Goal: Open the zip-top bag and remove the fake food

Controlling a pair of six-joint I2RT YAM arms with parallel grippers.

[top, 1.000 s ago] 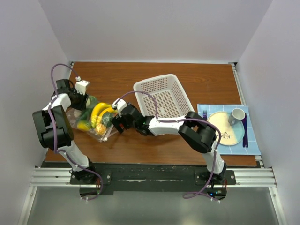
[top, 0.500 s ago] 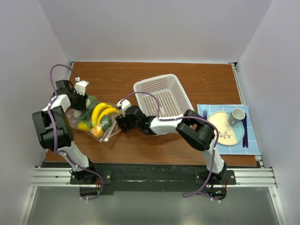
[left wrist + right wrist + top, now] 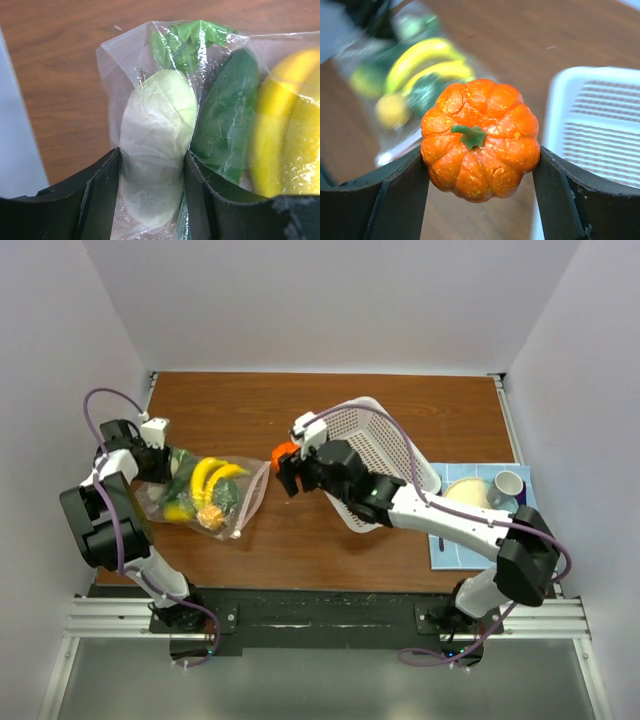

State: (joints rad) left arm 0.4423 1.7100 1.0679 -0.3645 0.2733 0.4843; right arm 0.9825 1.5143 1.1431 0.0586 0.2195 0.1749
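The clear zip-top bag [image 3: 205,498] lies at the table's left with its open mouth facing right. It holds a yellow banana [image 3: 210,476], green pieces and small yellow pieces. My left gripper [image 3: 160,455] is shut on the bag's closed far corner, pinching a whitish vegetable [image 3: 156,135] through the plastic beside a dark green piece [image 3: 227,125]. My right gripper [image 3: 284,462] is shut on a small orange pumpkin [image 3: 480,137] and holds it in the air between the bag and the white basket [image 3: 375,445].
The white perforated basket is tilted up by my right arm at the centre. A blue mat with a beige plate [image 3: 490,515], a grey cup [image 3: 505,485] and a purple fork [image 3: 521,520] lies at the right edge.
My right gripper has pulled back out of the bag's mouth, up and to the right, with the orange pumpkin. The basket tipped up. My left gripper has drawn the bag a little to the left.
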